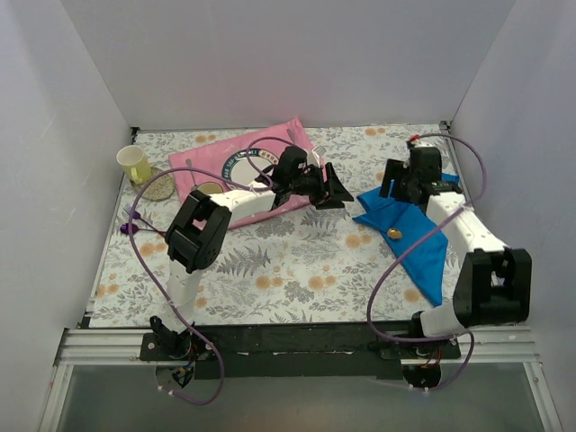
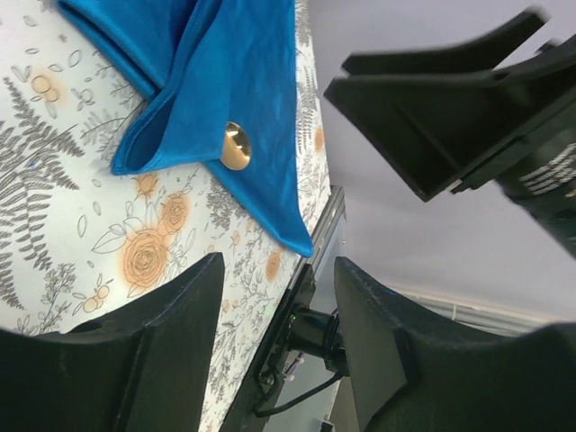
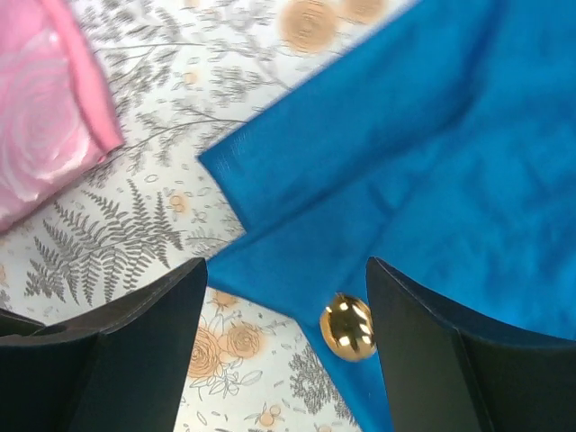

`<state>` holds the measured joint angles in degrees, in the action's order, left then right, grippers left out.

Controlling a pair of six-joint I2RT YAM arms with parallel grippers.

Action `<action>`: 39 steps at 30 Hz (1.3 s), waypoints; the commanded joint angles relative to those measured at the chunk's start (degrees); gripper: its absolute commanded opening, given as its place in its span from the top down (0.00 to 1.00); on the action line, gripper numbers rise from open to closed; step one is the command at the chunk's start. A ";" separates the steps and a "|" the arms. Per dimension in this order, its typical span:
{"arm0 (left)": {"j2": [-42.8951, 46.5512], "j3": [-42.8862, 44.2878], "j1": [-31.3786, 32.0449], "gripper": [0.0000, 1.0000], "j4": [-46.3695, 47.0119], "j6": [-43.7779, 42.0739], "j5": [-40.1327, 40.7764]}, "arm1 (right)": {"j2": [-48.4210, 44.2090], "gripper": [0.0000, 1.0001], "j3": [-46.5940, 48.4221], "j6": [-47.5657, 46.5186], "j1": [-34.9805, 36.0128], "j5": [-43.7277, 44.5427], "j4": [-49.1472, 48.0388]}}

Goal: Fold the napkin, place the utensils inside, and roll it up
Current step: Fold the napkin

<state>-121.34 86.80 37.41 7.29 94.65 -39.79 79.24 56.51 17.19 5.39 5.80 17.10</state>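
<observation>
The blue napkin [image 1: 416, 241] lies folded and rumpled at the right of the table, and it also shows in the left wrist view [image 2: 236, 81] and the right wrist view [image 3: 432, 162]. The spoon's gold bowl [image 1: 394, 233] pokes out at the fold's edge [image 3: 348, 328] [image 2: 236, 146]; its dark handle is hidden in the cloth. My right gripper [image 1: 393, 191] [image 3: 286, 270] is open above the napkin's left corner, with the gold bowl just inside its right finger. My left gripper [image 1: 337, 194] [image 2: 279, 265] is open and empty, left of the napkin.
The pink mat [image 1: 241, 166] lies at the back left, under the left arm, with a round gold thing [image 1: 209, 188] on it. A yellow cup [image 1: 135, 164] and a round coaster [image 1: 160, 189] stand far left. A purple utensil [image 1: 127, 228] lies at the left edge.
</observation>
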 commanded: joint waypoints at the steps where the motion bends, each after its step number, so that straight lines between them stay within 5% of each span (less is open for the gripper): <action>1: 3.99 0.47 -0.32 0.51 -6.49 -1.84 5.06 | 7.41 0.21 5.80 -13.50 5.67 -3.02 6.81; 5: 10.93 -4.00 -1.37 0.52 -12.29 -0.09 14.72 | 11.35 0.25 7.90 -12.36 14.10 2.71 6.18; 11: 18.14 -9.89 -4.80 0.51 -15.73 0.09 20.80 | 20.07 0.44 13.10 -12.00 21.93 13.79 11.38; 23: 21.14 -16.14 -7.09 0.52 -13.89 -0.61 19.49 | 25.26 0.43 12.05 -16.92 26.52 22.41 9.71; 39: 19.91 -16.14 -7.17 0.53 -12.39 -0.34 16.94 | 29.48 0.45 16.35 -19.92 26.87 22.06 7.42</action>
<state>-102.52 70.74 30.26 -5.63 94.74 -21.69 107.28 70.57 -1.96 32.05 26.28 26.48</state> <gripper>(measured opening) 0.475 0.563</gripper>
